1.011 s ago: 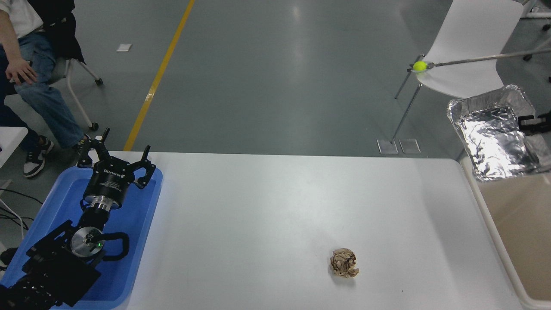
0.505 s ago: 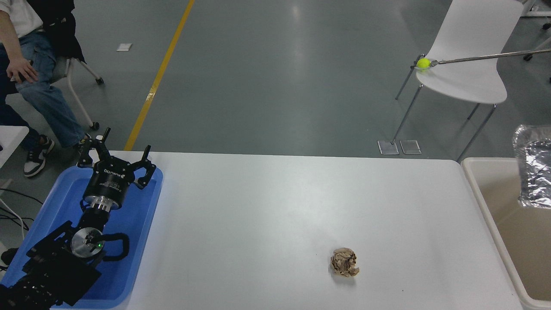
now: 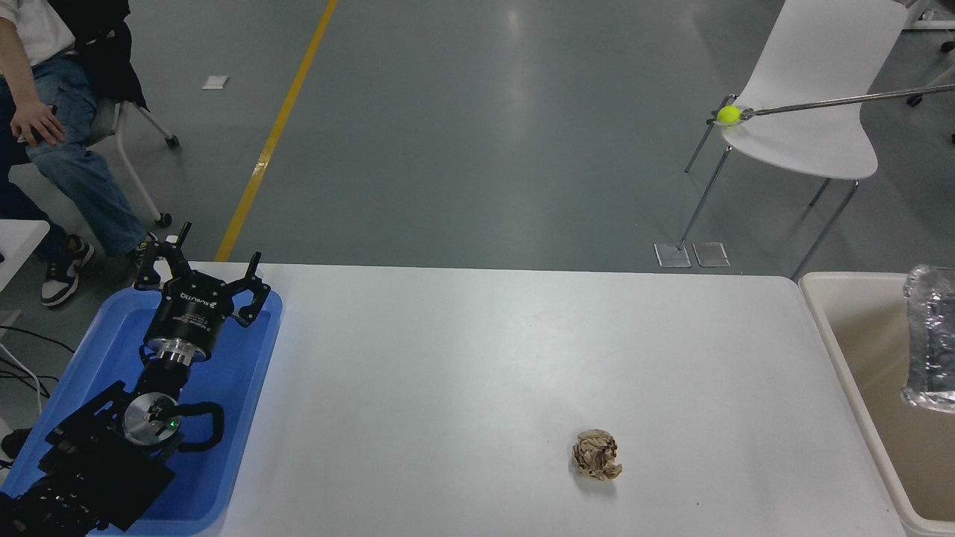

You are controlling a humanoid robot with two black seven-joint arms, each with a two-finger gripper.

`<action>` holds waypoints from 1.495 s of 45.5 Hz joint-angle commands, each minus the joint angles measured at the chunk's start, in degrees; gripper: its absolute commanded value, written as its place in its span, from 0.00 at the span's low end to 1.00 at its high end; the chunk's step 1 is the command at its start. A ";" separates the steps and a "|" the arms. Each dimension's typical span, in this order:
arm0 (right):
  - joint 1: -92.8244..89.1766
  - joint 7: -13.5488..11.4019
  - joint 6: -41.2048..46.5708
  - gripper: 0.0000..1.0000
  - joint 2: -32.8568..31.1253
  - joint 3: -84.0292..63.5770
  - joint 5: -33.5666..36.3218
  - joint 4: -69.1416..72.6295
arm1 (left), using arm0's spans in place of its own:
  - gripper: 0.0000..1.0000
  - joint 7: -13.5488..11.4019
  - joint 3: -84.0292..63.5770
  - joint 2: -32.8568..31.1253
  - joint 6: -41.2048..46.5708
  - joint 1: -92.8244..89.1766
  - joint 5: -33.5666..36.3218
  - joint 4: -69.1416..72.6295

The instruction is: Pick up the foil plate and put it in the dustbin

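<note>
Over on the left, our left gripper (image 3: 205,287) sits parked above the blue tray (image 3: 89,350), fingers spread apart and holding nothing, well away from the dustbin (image 3: 835,328). Moving rightward across the white table (image 3: 477,373), we pass only a crumpled brown paper ball (image 3: 597,455), lying near the table's front edge, between the tray and the dustbin but closer to the dustbin.

At the right end, the foil plate (image 3: 931,339) hangs inside the dustbin's rim outline, tilted nearly on edge with its long axis running up and down, cut off by the picture's right border. Our right gripper is out of sight, but it still has the plate. We judge the plate sits well right of the dustbin's near-left wall, so what remains is only its descent straight into the bin.
</note>
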 commanded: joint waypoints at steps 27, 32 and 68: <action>7.59 -0.71 -4.22 1.00 -0.19 -1.62 1.09 8.19 | 1.00 0.04 0.00 0.00 0.00 0.00 0.00 0.01; 17.60 -0.63 -3.87 1.00 -2.31 -6.28 1.00 15.31 | 1.00 0.04 0.00 0.00 0.00 0.00 0.00 0.01; 74.83 -0.71 7.10 1.00 7.80 -27.47 1.09 68.32 | 1.00 0.04 0.00 0.00 0.00 0.00 0.00 -0.08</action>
